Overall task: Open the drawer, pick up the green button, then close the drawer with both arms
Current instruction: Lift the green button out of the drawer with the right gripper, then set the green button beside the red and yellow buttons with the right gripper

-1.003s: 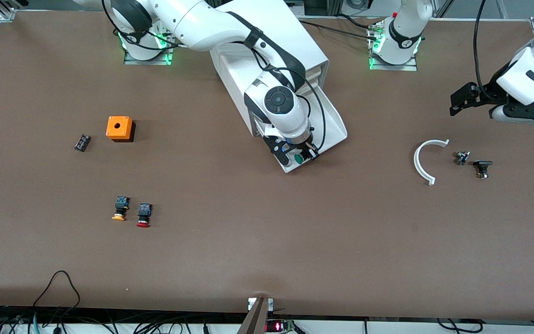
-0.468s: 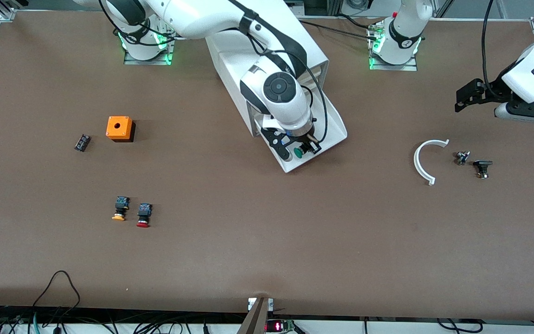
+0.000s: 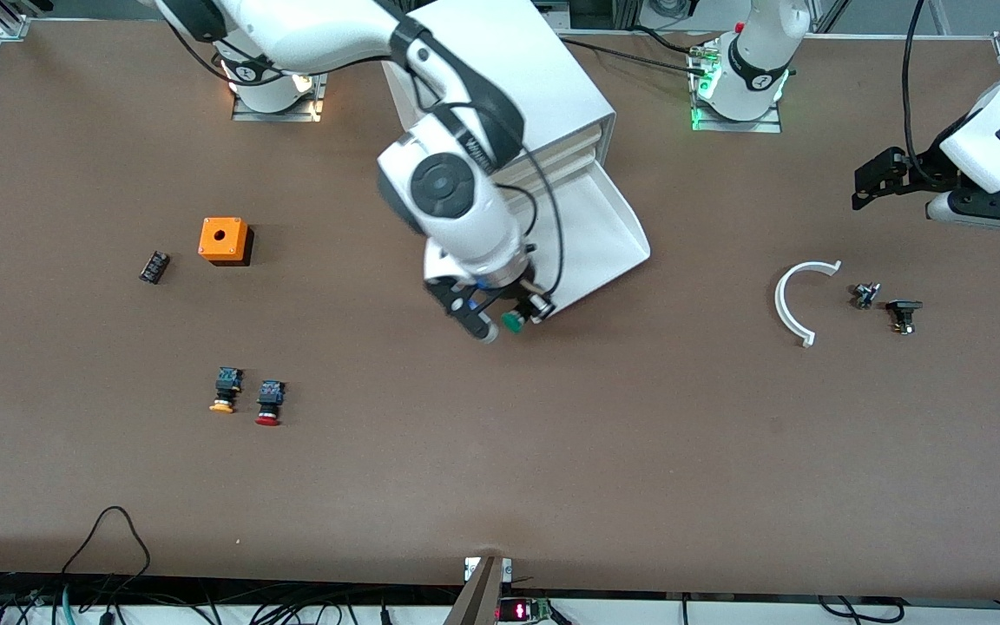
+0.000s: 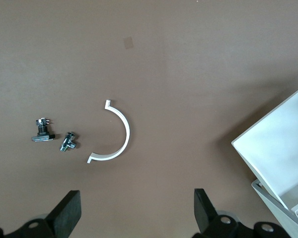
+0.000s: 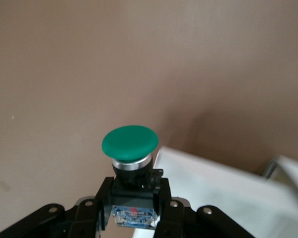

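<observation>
The button (image 5: 129,141), with a green cap and a black-and-blue body, is clamped by its body in my right gripper (image 5: 134,198), which is shut on it. In the front view this gripper (image 3: 504,317) holds the button (image 3: 514,323) above the table, just off the front corner of the drawer (image 3: 613,234). The drawer stands pulled out of the white cabinet (image 3: 509,61), its tray showing nothing inside. My left gripper (image 3: 982,213) waits open above the left arm's end of the table. Between its fingers (image 4: 69,213) there is only bare table.
An orange box (image 3: 224,240), a small black part (image 3: 154,266), an orange-capped button (image 3: 225,391) and a red-capped button (image 3: 269,402) lie toward the right arm's end. A white curved piece (image 3: 799,299) and two small metal parts (image 3: 865,295) lie under the left gripper.
My right gripper has carried the green button up out of the drawer's front corner to a spot over the table beside it. The left arm has barely shifted.
</observation>
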You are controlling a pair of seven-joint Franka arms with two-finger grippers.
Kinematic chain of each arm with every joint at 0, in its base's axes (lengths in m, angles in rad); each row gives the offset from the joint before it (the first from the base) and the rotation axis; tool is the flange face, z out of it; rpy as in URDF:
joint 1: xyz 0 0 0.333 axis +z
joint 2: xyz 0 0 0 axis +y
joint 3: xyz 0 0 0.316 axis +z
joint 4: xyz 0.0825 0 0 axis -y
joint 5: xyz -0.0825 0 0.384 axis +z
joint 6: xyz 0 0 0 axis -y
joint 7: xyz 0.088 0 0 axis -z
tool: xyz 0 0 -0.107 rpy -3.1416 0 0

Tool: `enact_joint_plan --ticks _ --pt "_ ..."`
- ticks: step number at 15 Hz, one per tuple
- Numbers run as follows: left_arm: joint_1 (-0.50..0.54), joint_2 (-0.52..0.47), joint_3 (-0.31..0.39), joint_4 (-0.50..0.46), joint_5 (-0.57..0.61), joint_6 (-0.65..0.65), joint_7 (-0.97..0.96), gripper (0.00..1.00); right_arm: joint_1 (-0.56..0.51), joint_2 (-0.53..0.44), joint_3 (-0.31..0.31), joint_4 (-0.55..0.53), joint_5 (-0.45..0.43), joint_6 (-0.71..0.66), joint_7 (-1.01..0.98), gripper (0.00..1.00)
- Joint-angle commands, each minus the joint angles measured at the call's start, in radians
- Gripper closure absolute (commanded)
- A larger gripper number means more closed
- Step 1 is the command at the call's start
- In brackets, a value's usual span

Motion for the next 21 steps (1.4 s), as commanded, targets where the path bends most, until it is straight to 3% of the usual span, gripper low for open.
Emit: enact_joint_plan --ticks 1,4,8,12,16,21 --pt "-0.011 -0.002 0.009 0.004 0.013 -0.015 0.009 0.00 -0.087 -0.033 0.018 0.002 0.035 -0.077 -0.215 1.00" --pt "-0.011 -0.003 0.009 0.004 0.010 -0.020 0.007 0.00 -0.196 -0.037 0.017 0.002 0.142 -0.133 -0.466 1.00" --pt "-0.011 -0.002 0.007 0.004 0.010 -0.021 0.007 0.00 -0.304 -0.035 0.014 -0.006 0.151 -0.159 -0.765 1.00" --pt "-0.013 -0.005 0.001 0.006 0.005 -0.033 0.004 0.00 -0.351 -0.027 0.009 -0.057 0.110 -0.154 -1.016 1.00" --pt "-0.013 -0.005 -0.028 0.018 0.005 -0.066 -0.091 0.00 -0.377 0.006 0.009 -0.120 -0.043 -0.099 -1.068 1.00" --pt "-0.011 -0.003 -0.036 0.026 0.005 -0.070 -0.094 0.00 -0.454 0.026 0.009 -0.248 -0.045 0.031 -1.147 1.00"
